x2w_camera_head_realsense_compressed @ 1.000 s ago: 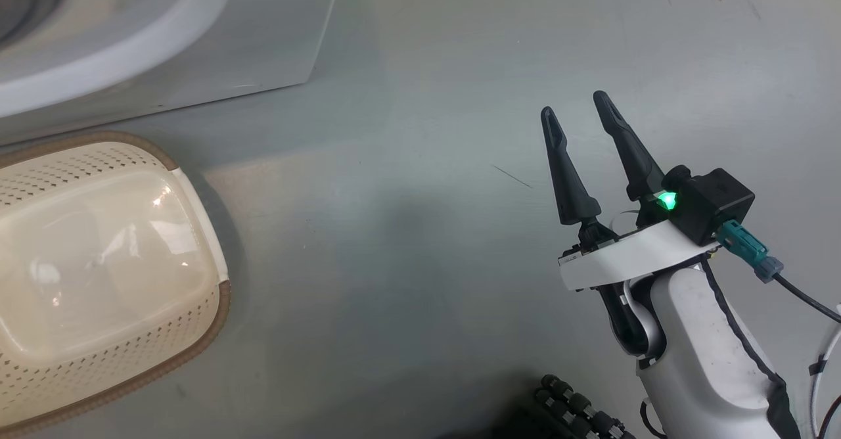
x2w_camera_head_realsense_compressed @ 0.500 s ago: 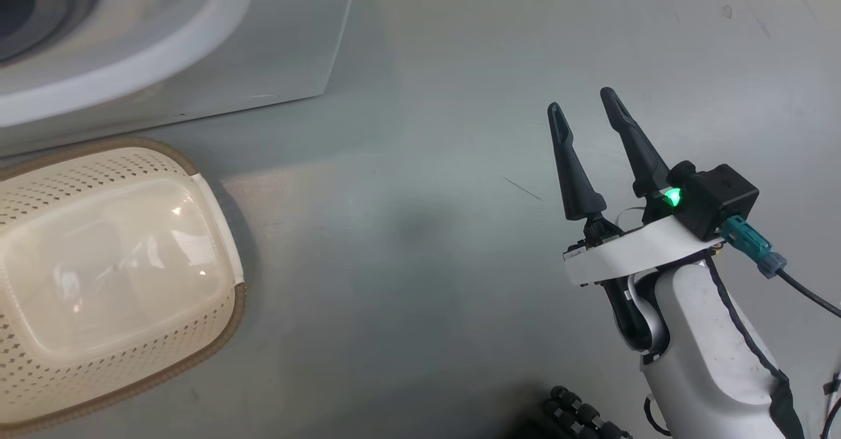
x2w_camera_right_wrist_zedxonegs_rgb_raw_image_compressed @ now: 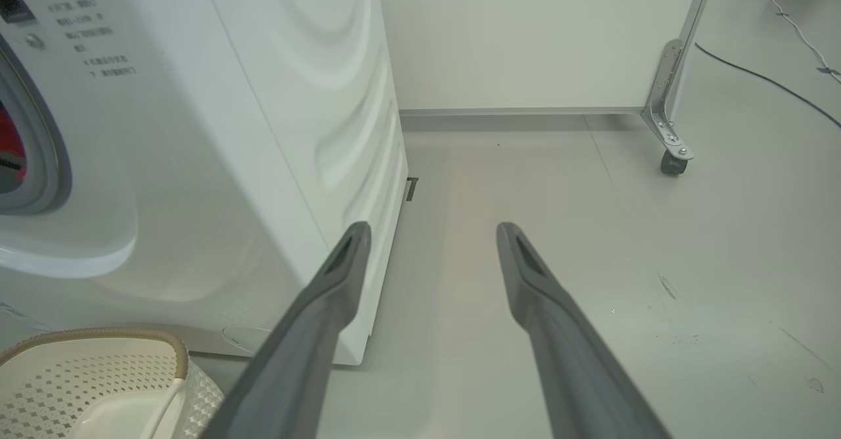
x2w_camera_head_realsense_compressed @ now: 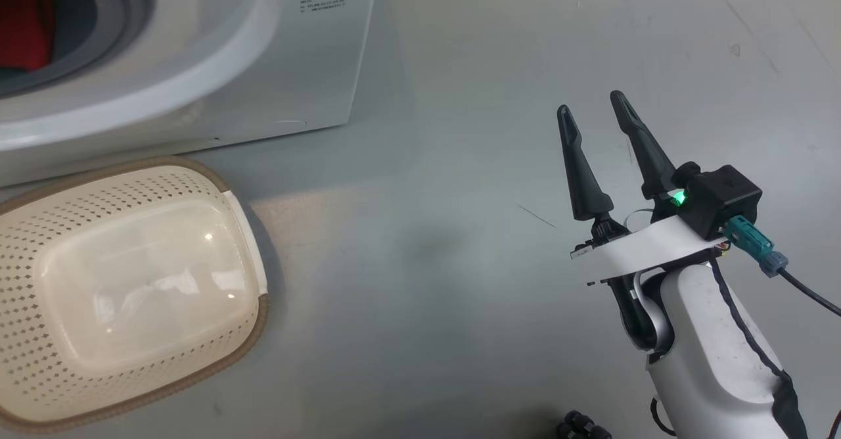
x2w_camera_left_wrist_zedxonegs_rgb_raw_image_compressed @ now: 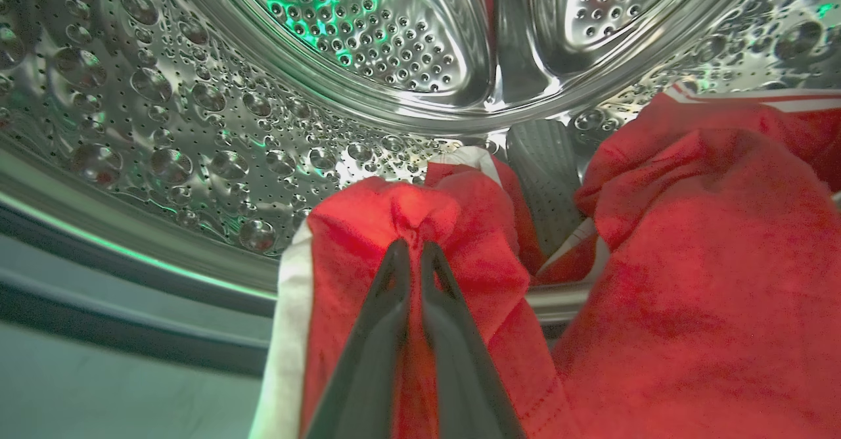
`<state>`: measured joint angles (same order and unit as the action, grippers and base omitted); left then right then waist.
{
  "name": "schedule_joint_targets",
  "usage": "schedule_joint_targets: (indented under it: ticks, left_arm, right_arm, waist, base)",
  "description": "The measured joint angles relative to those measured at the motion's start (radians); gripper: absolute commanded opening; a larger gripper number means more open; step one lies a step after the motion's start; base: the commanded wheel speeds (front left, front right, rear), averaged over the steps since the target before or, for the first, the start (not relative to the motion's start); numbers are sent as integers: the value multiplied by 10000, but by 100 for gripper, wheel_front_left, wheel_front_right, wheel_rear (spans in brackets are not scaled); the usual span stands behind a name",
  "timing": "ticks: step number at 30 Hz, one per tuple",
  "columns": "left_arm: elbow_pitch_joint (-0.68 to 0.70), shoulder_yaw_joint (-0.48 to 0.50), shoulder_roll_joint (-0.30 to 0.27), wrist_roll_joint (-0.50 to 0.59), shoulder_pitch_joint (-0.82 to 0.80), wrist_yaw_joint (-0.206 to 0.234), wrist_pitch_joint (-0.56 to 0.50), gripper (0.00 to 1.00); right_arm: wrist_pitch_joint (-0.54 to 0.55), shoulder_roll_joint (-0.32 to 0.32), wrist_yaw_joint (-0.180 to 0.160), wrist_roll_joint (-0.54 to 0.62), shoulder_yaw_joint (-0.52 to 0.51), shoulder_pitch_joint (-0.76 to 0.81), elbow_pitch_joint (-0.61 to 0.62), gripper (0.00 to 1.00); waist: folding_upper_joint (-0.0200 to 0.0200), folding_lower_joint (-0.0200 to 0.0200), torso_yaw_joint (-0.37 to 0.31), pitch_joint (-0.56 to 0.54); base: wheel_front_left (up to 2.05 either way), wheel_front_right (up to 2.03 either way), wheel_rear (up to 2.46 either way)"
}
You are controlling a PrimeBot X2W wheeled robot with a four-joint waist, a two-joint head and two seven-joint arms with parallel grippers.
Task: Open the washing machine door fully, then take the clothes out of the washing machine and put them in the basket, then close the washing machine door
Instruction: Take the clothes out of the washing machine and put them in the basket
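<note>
Inside the steel drum of the washing machine (x2w_camera_left_wrist_zedxonegs_rgb_raw_image_compressed: 197,130), my left gripper (x2w_camera_left_wrist_zedxonegs_rgb_raw_image_compressed: 412,248) is shut on a fold of the red clothes (x2w_camera_left_wrist_zedxonegs_rgb_raw_image_compressed: 460,229), which have white trim; more red fabric (x2w_camera_left_wrist_zedxonegs_rgb_raw_image_compressed: 690,261) bulges at the right. From the head, the washing machine (x2w_camera_head_realsense_compressed: 263,51) is at the top left with red clothes (x2w_camera_head_realsense_compressed: 23,18) in its drum mouth. The cream basket (x2w_camera_head_realsense_compressed: 243,222) stands on the floor below it, nothing inside. My right gripper (x2w_camera_head_realsense_compressed: 591,107) hovers open over bare floor at the right; seen from its wrist, the right gripper (x2w_camera_right_wrist_zedxonegs_rgb_raw_image_compressed: 433,232) points past the machine's corner (x2w_camera_right_wrist_zedxonegs_rgb_raw_image_compressed: 368,163). The door is out of view.
Grey floor (x2w_camera_head_realsense_compressed: 427,229) spreads between the basket and my right arm. A white wall panel (x2w_camera_right_wrist_zedxonegs_rgb_raw_image_compressed: 525,31) stands behind the machine, with a metal leg on a caster (x2w_camera_right_wrist_zedxonegs_rgb_raw_image_compressed: 670,156) and a cable (x2w_camera_right_wrist_zedxonegs_rgb_raw_image_compressed: 769,81) at the far right.
The head camera has tilted up, bringing the drum mouth and red clothes into view. The right gripper has moved a little and stays open.
</note>
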<state>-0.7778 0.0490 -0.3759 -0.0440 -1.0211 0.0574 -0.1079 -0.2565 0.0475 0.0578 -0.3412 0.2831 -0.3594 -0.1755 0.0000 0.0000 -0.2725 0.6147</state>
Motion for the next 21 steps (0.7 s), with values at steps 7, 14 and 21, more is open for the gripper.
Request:
schedule_joint_targets:
  ticks: [7,14,21]
  left_arm:
    - [-274,58,460,-351,653,-27,1120,0]
    - [-516,140,966,-619,1374,-198,2238,0]
    - [-583,174,1344,-928,2110,-380,3181,0]
  right_arm:
    - [0,2,12,201,-299,34,-98,100]
    - [0,31,13,378,-573,410,-297,100]
    - [0,171,15,451,-884,763,-385,100]
  waist:
    - [0,0,218,-621]
    - [0,0,492,-1338]
    - [0,0,813,-2117]
  base:
    - [0,0,0]
    - [0,0,0]
    - [0,0,0]
